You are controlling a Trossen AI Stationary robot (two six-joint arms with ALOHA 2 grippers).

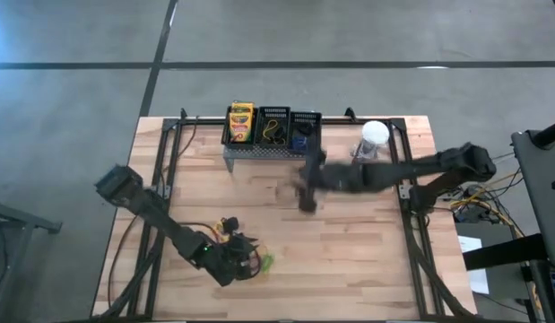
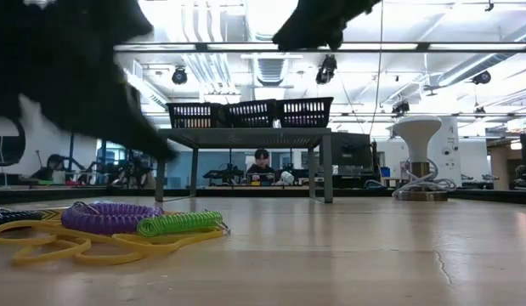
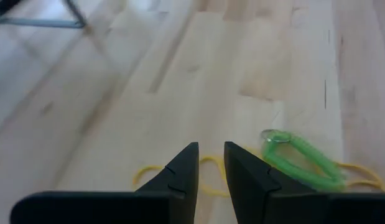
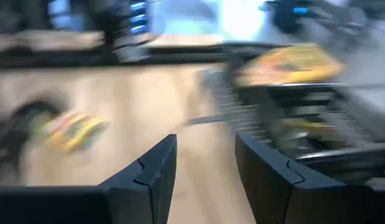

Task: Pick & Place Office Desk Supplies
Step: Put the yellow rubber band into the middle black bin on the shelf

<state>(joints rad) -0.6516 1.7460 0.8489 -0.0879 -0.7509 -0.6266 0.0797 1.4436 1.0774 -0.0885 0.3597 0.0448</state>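
Three black mesh baskets (image 1: 274, 126) stand in a row on a grey perforated stand (image 2: 246, 136) at the table's far side. The left one holds a yellow crayon box (image 1: 240, 122). Purple (image 2: 110, 216), green (image 2: 182, 223) and yellow (image 2: 76, 245) band loops lie on the table at the near left. My left gripper (image 3: 211, 163) hovers just above them, its fingers a little apart with nothing between; the green loop (image 3: 299, 158) lies beside it. My right gripper (image 4: 204, 163) is open and empty, in the air in front of the stand (image 1: 307, 192).
A white round dome object (image 1: 374, 135) stands at the far right, beside the stand. Bare wood lies across the middle and near right of the table (image 1: 367, 260). Black frame rails (image 1: 419, 242) run along the table's left and right sides.
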